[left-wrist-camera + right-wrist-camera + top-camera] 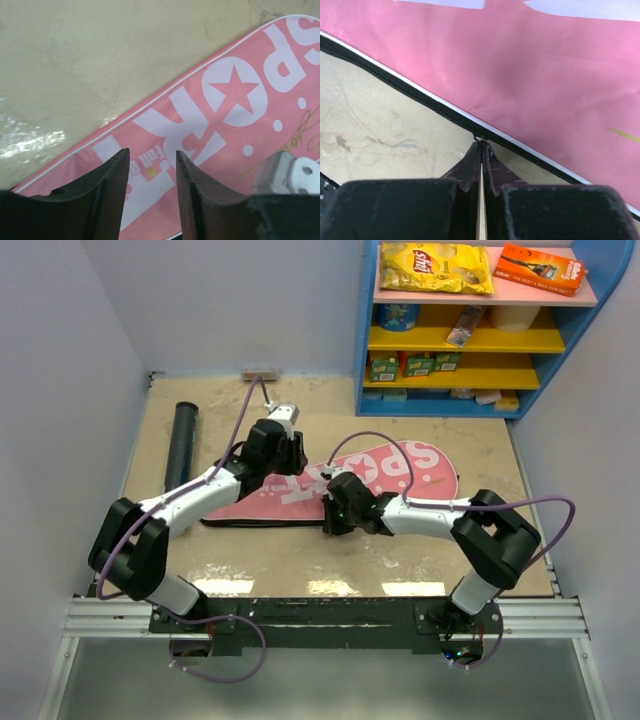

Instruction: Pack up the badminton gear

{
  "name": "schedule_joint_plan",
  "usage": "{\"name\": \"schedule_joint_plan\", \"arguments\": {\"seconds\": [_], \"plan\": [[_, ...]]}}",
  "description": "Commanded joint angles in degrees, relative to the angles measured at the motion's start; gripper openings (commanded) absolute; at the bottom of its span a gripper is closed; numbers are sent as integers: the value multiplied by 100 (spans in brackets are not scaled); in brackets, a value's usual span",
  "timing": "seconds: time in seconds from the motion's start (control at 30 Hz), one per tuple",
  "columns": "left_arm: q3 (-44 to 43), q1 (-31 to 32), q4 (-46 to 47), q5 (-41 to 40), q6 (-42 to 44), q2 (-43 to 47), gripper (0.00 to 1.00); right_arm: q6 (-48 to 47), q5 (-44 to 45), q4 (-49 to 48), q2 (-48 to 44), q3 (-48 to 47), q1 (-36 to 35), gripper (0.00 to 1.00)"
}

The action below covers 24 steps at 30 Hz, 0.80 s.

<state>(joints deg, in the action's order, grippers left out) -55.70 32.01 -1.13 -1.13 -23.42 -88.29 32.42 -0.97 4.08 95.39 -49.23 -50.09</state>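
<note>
The pink racket-shaped bag [400, 465] lettered SPORT lies flat across the middle of the table. It also fills much of the left wrist view [230, 95] and the right wrist view [530, 65]. My left gripper [290, 455] hovers over the bag's narrow part, open and empty [152, 155]. My right gripper [333, 518] is at the bag's near edge, shut on the small zipper pull [478, 138] of the black zipper [420, 97]. The long black tube [181, 445] lies at the back left. No rackets or shuttlecocks show.
A blue shelf unit [470, 330] stands at the back right, with a yellow snack packet [435, 267] and an orange box [540, 268] on top. White walls close in on the left and right sides of the table.
</note>
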Motion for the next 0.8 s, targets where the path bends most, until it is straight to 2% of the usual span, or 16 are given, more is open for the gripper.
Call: {"name": "schedule_joint_plan", "arguments": {"seconds": [0.0, 0.13, 0.23, 0.4, 0.77], "plan": [[-143, -19, -1494, -993, 417, 583, 50, 53, 220, -109, -652, 519, 227, 0], [156, -37, -1969, -1074, 584, 1138, 56, -34, 168, -56, -1215, 1020, 954, 0], [165, -37, -2373, -1047, 856, 1271, 58, -157, 255, 84, -1566, 1188, 1220, 0], [-63, -37, -2867, -881, 1550, 675, 61, -193, 229, 137, -1699, 1144, 1299, 0], [208, 200, -2516, -1048, 2315, -65, 70, -272, 194, 225, -1981, 1205, 1370, 0]]}}
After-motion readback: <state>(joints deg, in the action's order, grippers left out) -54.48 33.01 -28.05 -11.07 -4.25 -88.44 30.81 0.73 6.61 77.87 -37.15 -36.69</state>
